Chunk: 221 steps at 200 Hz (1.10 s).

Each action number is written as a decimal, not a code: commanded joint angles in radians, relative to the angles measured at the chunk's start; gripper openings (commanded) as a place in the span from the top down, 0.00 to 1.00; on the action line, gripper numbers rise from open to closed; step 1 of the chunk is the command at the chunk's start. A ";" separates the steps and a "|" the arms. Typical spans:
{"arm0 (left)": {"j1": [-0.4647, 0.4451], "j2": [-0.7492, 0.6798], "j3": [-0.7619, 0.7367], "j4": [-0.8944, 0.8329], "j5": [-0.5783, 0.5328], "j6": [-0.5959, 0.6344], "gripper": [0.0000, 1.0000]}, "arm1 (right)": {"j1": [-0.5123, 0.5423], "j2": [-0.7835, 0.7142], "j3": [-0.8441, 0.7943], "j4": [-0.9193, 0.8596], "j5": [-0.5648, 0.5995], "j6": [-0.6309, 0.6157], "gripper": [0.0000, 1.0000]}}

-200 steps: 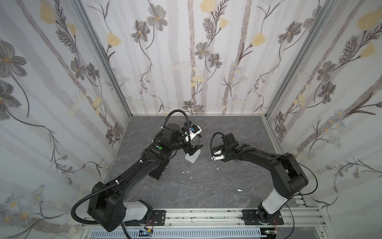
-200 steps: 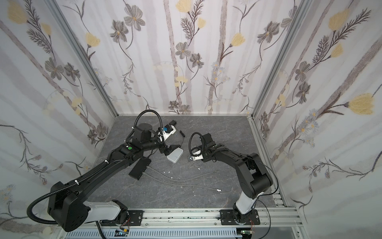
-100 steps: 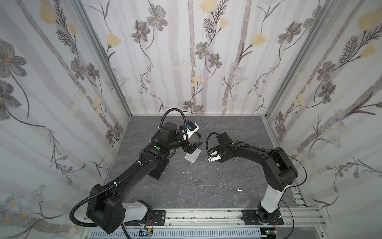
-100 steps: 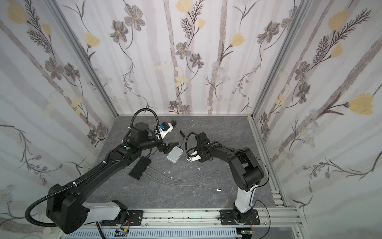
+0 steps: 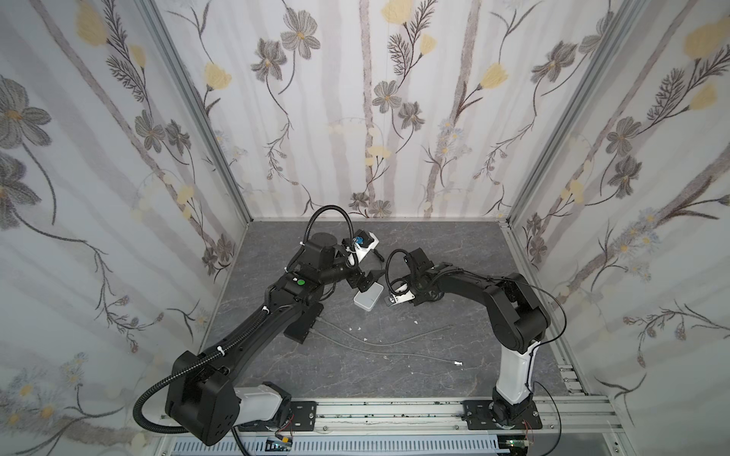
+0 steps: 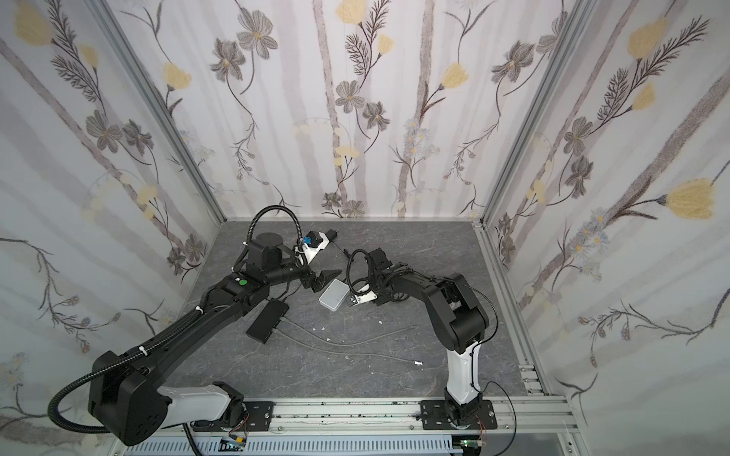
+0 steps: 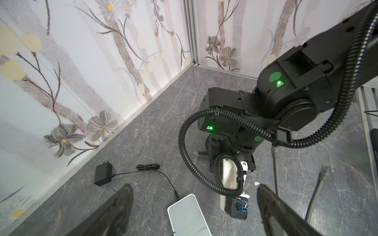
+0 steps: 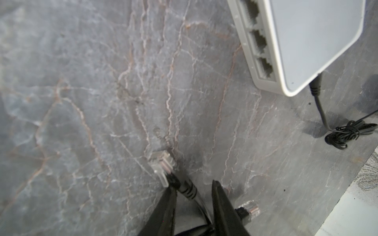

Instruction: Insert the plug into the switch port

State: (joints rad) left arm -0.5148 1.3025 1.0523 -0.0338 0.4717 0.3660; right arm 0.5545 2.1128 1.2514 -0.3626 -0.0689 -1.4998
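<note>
Right gripper (image 8: 194, 185), now nearer the network switch (image 8: 311, 40), narrows about the cable (image 8: 187, 190) behind the plug (image 8: 161, 162), clamping unconfirmed; left gripper (image 5: 366, 278) stands wide apart; insertion not yet begun.

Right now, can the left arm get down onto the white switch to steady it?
Probably yes. The left gripper hangs open just above the switch. In the left wrist view the casing shows between its fingers, with the right arm's wrist close beside it.
</note>
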 commanded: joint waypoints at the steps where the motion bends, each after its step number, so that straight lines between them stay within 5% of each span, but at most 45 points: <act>1: 0.005 0.000 -0.002 0.034 0.016 0.001 0.05 | -0.001 0.024 0.009 -0.066 -0.008 0.020 0.77; 30: 0.009 0.001 -0.003 0.034 0.016 -0.002 0.05 | -0.004 0.032 0.022 -0.086 -0.032 0.027 0.88; 124: 0.030 -0.007 -0.005 0.024 0.021 0.021 0.05 | 0.008 -0.138 0.005 -0.125 -0.160 0.096 0.98; 221: 0.062 -0.083 -0.045 -0.107 0.310 0.343 0.15 | 0.087 -0.390 0.003 -0.360 -0.457 0.342 1.00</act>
State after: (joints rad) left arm -0.4526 1.2350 1.0100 -0.0872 0.6472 0.5797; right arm 0.6182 1.7668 1.2526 -0.6601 -0.3904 -1.2522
